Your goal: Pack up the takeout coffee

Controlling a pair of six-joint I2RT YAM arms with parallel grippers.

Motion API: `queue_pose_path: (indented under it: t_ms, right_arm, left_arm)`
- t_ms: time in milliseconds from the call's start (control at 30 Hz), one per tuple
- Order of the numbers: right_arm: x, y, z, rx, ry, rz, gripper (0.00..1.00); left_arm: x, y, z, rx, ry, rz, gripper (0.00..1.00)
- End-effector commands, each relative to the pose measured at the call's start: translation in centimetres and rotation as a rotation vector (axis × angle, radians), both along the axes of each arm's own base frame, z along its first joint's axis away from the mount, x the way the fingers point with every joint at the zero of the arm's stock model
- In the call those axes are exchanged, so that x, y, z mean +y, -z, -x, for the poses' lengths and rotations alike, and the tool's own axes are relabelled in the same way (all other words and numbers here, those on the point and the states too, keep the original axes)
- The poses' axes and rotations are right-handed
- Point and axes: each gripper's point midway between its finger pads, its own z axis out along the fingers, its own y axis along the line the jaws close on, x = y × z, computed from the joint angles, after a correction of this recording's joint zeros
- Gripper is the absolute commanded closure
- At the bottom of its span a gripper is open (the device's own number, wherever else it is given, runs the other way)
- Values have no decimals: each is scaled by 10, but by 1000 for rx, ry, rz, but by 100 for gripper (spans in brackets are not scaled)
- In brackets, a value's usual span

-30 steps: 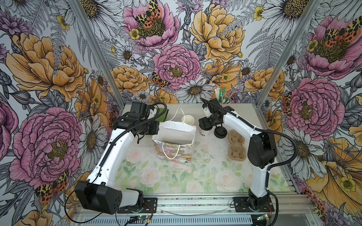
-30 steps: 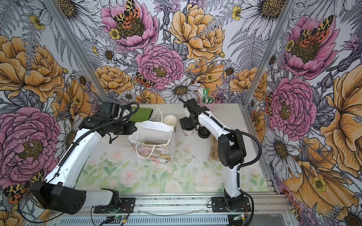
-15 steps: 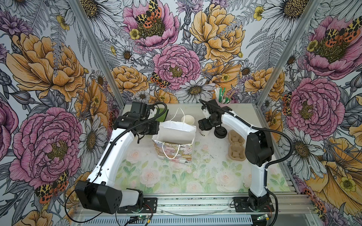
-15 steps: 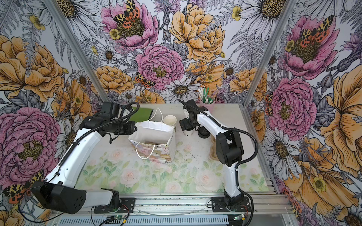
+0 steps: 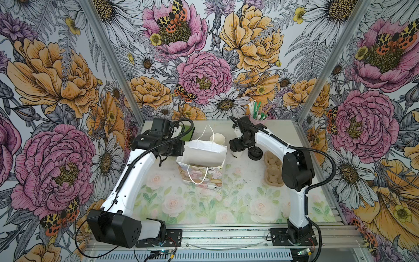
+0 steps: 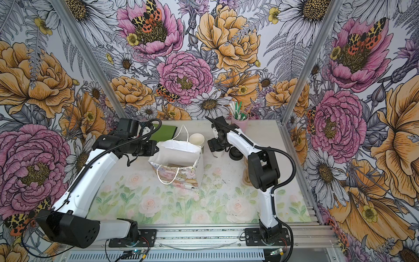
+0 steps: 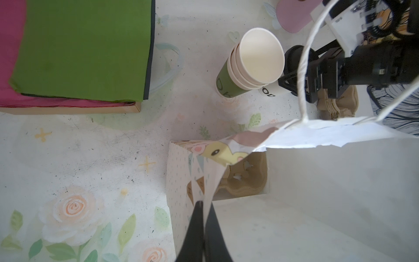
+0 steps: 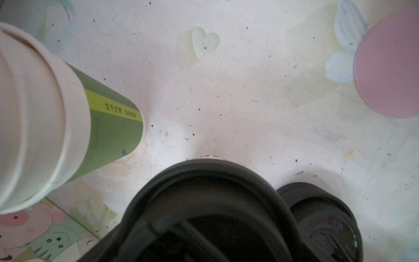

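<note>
1. On the tabletop (image 5: pixel 249 204), just off the far right corner of the gift bag (image 5: pixel 204 179): takeout coffee (image 5: pixel 237 155) (image 7: pixel 269 90), one. It is a white cup with dark lettering and a black sip lid. It stands upright outside the bag, between the cup stack (image 5: pixel 217 138) and the loose lid (image 5: pixel 255 152).
2. Right pincer (image 5: pixel 236 148): lowered over the coffee, jaws spread wide on either side of the cup under the lid. Whether the pads touch the cup cannot be told.
3. Left pincer (image 7: pixel 205 208): clamped tight on the bag's left wall, near the top rim.
4. Gift bag: patterned paper with white cord handles, upright at mid-tabletop, mouth open. A brown inner carrier (image 7: pixel 247 179) lies at its bottom.
5. Cup stack: white and green, lidless, upright behind the bag's far right corner.
6. Loose lid: black, flat on the tabletop, right of the coffee.
7. Spare carriers (image 5: pixel 273 167): brown cardboard, stacked near the right edge, beside the loose lid.
8. Pink holder (image 5: pixel 258 115): at the far edge, holding straws and stirrers.
9. Green sheets (image 7: pixel 86 50): far left, lying over pink sheets in a shallow box.
</note>
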Motion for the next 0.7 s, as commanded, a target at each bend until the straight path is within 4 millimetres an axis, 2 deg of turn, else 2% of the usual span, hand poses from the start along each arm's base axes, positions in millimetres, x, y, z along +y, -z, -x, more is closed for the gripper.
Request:
queue_pose_path:
  t_ms: [0,333,467,667]
  right_arm:
    - [0,-3,-7,-13,-8,-3,9]
    - [-2,-14,-6,-34,-7,0,14]
    - [-5,-27,-3,-55,-5,-1,14]
    - [-12,-58,7,-105,2,-9,14]
  left_arm:
    - [-2,2,-4,-9,0,-4,98]
    - [-4,2,-6,-10,7,-1,98]
    - [-7,2,-7,-8,13,0,98]
    - [-12,1,-8,-12,25,4,98]
